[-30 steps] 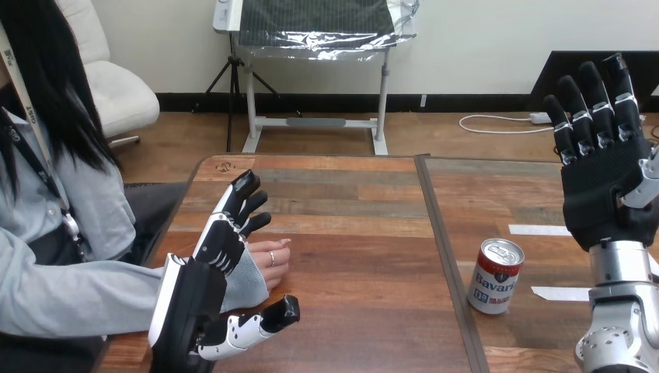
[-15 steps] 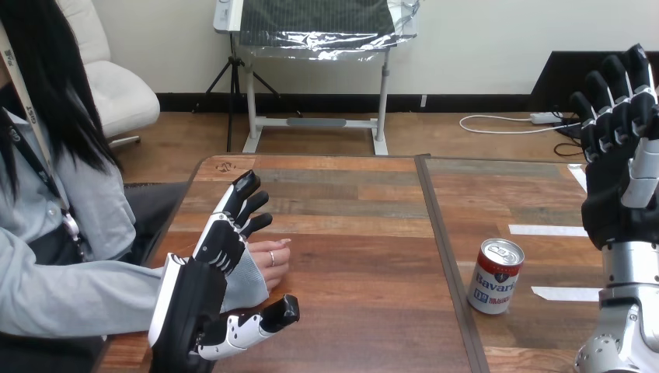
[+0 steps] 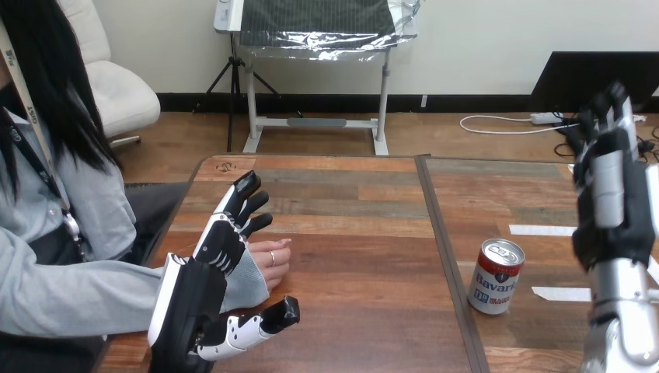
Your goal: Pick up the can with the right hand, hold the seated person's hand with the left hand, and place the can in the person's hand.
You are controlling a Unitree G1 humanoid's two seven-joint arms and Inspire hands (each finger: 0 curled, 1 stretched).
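Observation:
A red and white can [image 3: 496,275] stands upright on the table right of the centre seam. My right hand [image 3: 612,186] is raised above and to the right of it, edge-on, fingers straight and open, holding nothing. My left hand [image 3: 210,287] hovers over the person's wrist at the table's left, fingers straight and thumb stretched out below it, open and not curled round anything. The person's hand [image 3: 270,262] rests on the table just past my left hand's fingers, partly hidden by them.
The wooden table [image 3: 350,225] has a dark seam down its middle. Two white tape strips [image 3: 540,230] lie on the right half near the can. The person sits at the left edge, their grey sleeve [image 3: 78,299] lying along the table.
My right hand has turned from palm-facing to edge-on and dropped lower, closer above the can. The left hand, the person's hand and the can have stayed put.

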